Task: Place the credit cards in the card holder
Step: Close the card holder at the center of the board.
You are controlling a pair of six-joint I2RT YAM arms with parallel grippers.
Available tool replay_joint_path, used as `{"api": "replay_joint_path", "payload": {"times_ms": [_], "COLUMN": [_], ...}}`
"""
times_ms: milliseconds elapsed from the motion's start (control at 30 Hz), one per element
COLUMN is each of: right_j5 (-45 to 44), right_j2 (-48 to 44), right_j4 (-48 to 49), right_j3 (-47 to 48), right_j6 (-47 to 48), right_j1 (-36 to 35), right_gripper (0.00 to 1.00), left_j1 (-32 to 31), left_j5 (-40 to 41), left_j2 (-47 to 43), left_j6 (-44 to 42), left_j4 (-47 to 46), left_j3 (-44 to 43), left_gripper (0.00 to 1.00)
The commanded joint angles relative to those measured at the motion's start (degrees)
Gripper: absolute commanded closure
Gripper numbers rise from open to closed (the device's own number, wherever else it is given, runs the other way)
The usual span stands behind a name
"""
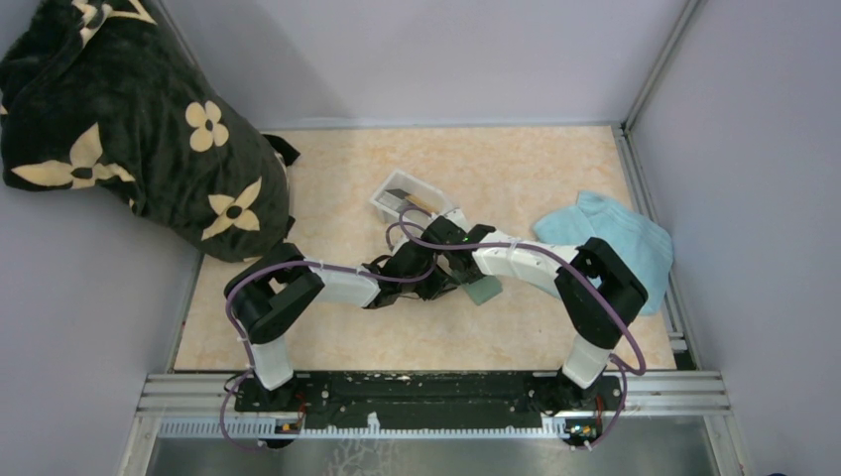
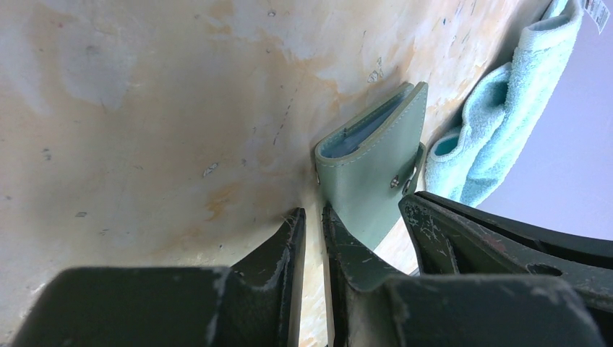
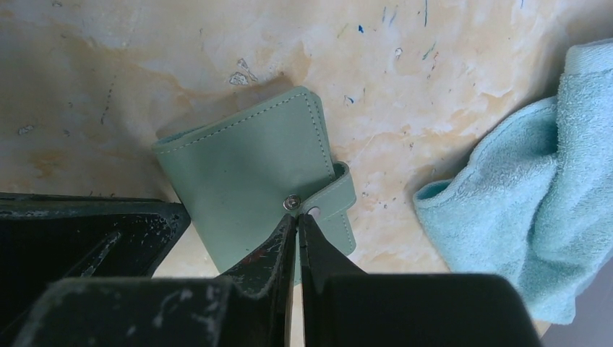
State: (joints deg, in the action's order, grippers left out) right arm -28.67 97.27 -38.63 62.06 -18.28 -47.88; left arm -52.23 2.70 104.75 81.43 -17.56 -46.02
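Note:
The card holder is a folded grey-green wallet lying on the table, also seen in the left wrist view and in the top view. Its snap strap is off the stud. My right gripper is shut with its tips pinched on the strap's end beside the stud. My left gripper is shut but for a narrow slit and holds nothing, with its tips at the holder's near corner. The credit cards, one dark and one orange, lie in the white tray.
A light blue towel lies right of the holder, close to it. A big dark flowered blanket fills the back left corner. Grey walls close the table on three sides.

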Motion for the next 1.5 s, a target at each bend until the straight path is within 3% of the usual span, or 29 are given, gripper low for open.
{"api": "replay_joint_path", "payload": {"times_ms": [0, 100, 233, 300, 900, 1467], "right_j5": [-0.6, -1.5, -3.1, -3.3, -7.9, -6.7], "right_j2": [-1.5, -1.6, -1.8, -2.1, -0.5, 1.5], "right_j4": [0.6, 0.4, -0.5, -0.6, -1.1, 0.3], "right_j3": [1.8, 2.1, 2.6, 2.5, 2.2, 1.1], "right_j6": [-1.1, -0.8, -0.4, -0.4, -0.3, -0.3], "right_j1": [-0.7, -0.8, -1.6, -2.0, -2.2, -2.1], "right_gripper": [0.94, 0.93, 0.79, 0.77, 0.77, 0.79], "left_j1": [0.4, 0.4, 0.4, 0.4, 0.9, 1.2], "left_j5": [1.0, 0.9, 0.8, 0.8, -0.2, -0.9], "left_j2": [3.0, 2.9, 2.9, 2.9, 2.9, 3.4], "left_j6": [-1.0, -0.9, -1.1, -1.2, -2.4, -2.1], "left_j4": [6.5, 6.3, 6.3, 6.3, 5.4, 4.2], "left_j3": [2.7, 2.9, 2.9, 2.8, 3.7, 4.6], "left_gripper": [0.78, 0.78, 0.78, 0.78, 0.78, 0.78]}}
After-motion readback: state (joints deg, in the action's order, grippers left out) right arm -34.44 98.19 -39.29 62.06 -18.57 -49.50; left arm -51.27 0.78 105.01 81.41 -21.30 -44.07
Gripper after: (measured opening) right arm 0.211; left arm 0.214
